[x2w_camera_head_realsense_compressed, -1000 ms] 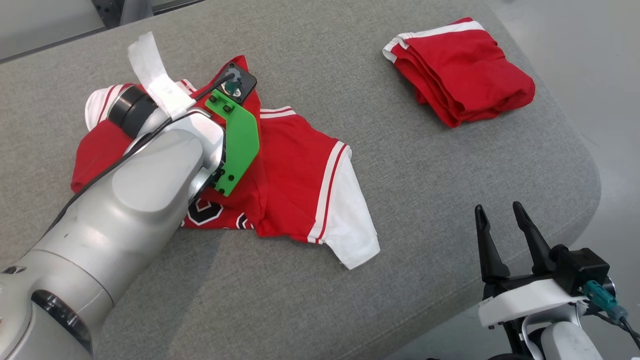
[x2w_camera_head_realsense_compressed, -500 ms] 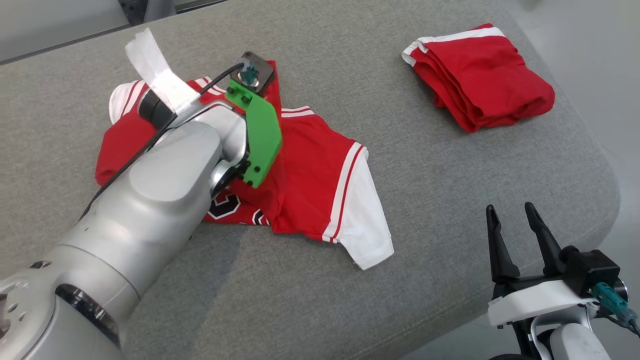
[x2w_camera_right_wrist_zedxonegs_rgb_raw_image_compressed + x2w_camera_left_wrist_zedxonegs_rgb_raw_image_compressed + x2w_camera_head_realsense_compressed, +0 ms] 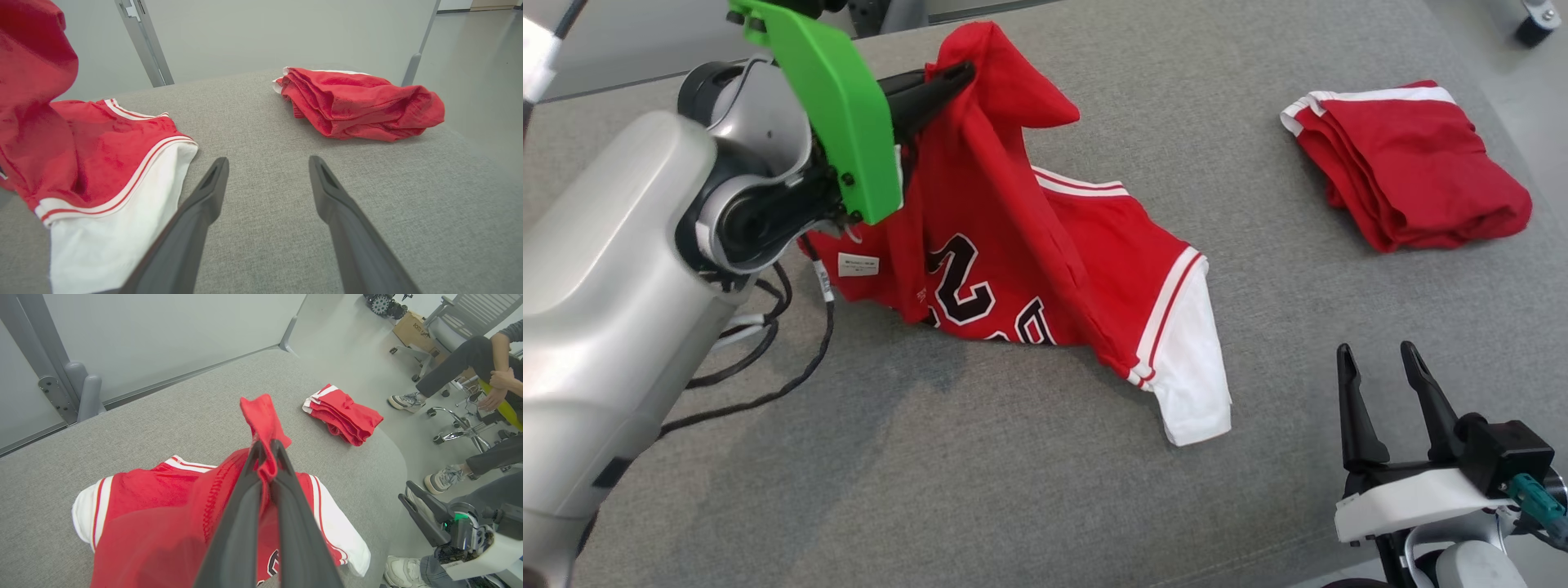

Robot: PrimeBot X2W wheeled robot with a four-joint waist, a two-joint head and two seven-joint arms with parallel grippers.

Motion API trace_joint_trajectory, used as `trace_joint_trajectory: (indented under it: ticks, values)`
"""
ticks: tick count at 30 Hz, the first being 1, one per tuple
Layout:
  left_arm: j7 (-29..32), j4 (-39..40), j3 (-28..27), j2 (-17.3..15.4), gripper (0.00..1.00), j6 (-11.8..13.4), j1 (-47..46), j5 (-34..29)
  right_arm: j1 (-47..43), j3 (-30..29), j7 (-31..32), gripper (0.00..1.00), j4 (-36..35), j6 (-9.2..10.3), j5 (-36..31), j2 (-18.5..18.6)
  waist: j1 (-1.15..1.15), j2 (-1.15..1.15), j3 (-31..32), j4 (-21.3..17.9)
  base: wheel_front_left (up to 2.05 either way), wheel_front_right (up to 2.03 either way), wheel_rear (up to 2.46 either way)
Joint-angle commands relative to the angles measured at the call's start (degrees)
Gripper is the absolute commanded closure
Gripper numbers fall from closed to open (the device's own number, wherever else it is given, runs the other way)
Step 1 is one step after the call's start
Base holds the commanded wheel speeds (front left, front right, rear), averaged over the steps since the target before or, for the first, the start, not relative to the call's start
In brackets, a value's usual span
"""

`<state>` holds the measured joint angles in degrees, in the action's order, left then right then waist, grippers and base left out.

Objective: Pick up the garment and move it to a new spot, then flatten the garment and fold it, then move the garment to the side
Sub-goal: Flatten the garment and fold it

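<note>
Red jersey [image 3: 1013,245] cloth pinched betw. left gripper [image 3: 265,447] fingers, held up; rest drapes on grey fabric tabletop [image 3: 980,490]. Right gripper [image 3: 1376,353] fingers wide apart, empty, nr table edge. Folded red garment [image 3: 1413,192] well apart. Pale wall [image 3: 163,330] behind; seated person [image 3: 457,363] beyond.

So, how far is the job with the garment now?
Done: the left tool is shut on the red jersey. In hand: one part hangs raised, the white sleeve lies on the grey table. Left: moving, flattening, folding, setting aside. The right tool is open.
</note>
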<state>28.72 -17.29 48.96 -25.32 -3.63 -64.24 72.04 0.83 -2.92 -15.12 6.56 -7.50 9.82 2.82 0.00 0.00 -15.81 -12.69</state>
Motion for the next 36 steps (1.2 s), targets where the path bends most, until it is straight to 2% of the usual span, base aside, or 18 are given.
trace_joint_trajectory:
  ticks: [1,5,10,13,16,19,22,23,24,25,26,28,30,33,36]
  values:
    - [0.8,3.9,-1.1,-2.7,1.0,2.0,2.1,1.6,-0.7,-0.1,0.0,0.0,0.0,0.02,0.1,0.2,0.0,0.0,1.5,3.0,0.0,0.0,0.0]
    - [0.5,15.9,-3.5,-9.2,1.0,7.6,7.0,2.2,-0.7,-0.5,0.0,0.0,0.0,0.02,-0.2,0.2,0.0,0.0,2.1,4.8,0.0,0.0,0.0]
    - [-4.7,29.8,-5.0,-17.1,1.0,13.6,16.5,-0.6,-1.4,-1.5,0.0,0.0,-0.2,0.02,-0.4,0.2,0.0,0.0,2.7,6.8,0.0,0.0,0.0]
    - [-11.8,34.4,-5.8,-18.1,1.0,17.1,25.9,-0.4,-2.0,-1.5,0.0,0.0,-0.1,0.02,-0.7,0.2,0.0,0.0,2.8,8.3,0.0,0.0,0.0]
    - [-21.1,35.4,-6.2,-16.9,1.0,18.5,36.2,-0.2,-2.1,-1.4,0.0,0.0,-0.1,0.02,-0.8,0.7,0.0,0.0,2.5,9.7,0.0,0.0,0.0]
    - [-29.8,32.2,-4.8,-16.1,1.0,18.2,44.7,-3.6,-2.4,-1.3,0.0,0.0,-0.2,0.02,-1.0,1.5,0.0,0.0,2.4,10.9,0.0,0.0,0.0]
    - [-37.4,26.8,-2.6,-12.7,1.0,15.8,50.4,-5.7,-3.1,-1.7,0.0,0.0,-0.4,0.02,-1.1,2.7,0.0,0.0,2.8,12.6,0.0,0.0,0.0]
    - [-39.6,24.6,-2.3,-11.5,0.82,15.1,51.8,-6.2,-3.3,-1.9,0.0,0.0,-0.4,0.02,-1.3,3.2,0.0,0.0,3.0,13.2,0.0,0.0,0.0]
    - [-39.6,24.6,-2.3,-11.5,0.82,15.1,51.8,-6.2,-3.3,-1.9,0.0,0.0,-0.4,0.02,-1.3,3.2,0.0,0.0,3.0,13.2,0.0,0.0,0.0]
    - [-41.0,22.0,-2.0,-10.3,0.69,14.3,52.9,-6.9,-3.4,-1.9,0.0,0.0,-0.4,0.02,-1.4,3.5,0.0,0.0,3.3,13.7,0.0,0.0,0.0]
    - [-42.1,19.7,-1.8,-8.9,0.69,13.3,53.9,-7.4,-3.6,-1.9,0.0,0.0,-0.5,0.02,-1.4,3.9,0.0,0.0,3.5,14.1,0.0,0.0,0.0]
    - [-43.3,15.4,-2.3,-5.9,0.55,11.2,55.4,-8.0,-4.1,-2.3,0.0,0.0,-0.6,0.02,-1.4,4.6,0.0,0.0,3.9,15.0,0.0,0.0,0.0]
    - [-43.8,11.4,-3.7,-3.3,0.5,9.3,56.9,-9.1,-4.5,-2.4,0.0,0.0,-0.7,0.02,-1.5,5.1,0.0,0.0,4.5,15.9,0.0,0.0,0.0]
    - [-43.9,6.7,-6.8,0.2,0.0,6.8,58.6,-12.7,-5.1,-2.5,0.0,0.0,-0.8,0.02,-1.5,5.8,0.0,0.0,5.2,17.0,0.0,0.0,0.0]
    - [-43.9,3.1,-10.4,3.6,0.0,4.0,61.4,-15.0,-5.7,-2.5,0.0,0.0,-0.8,0.02,-1.5,6.1,0.0,0.0,5.9,17.6,0.0,0.0,0.0]
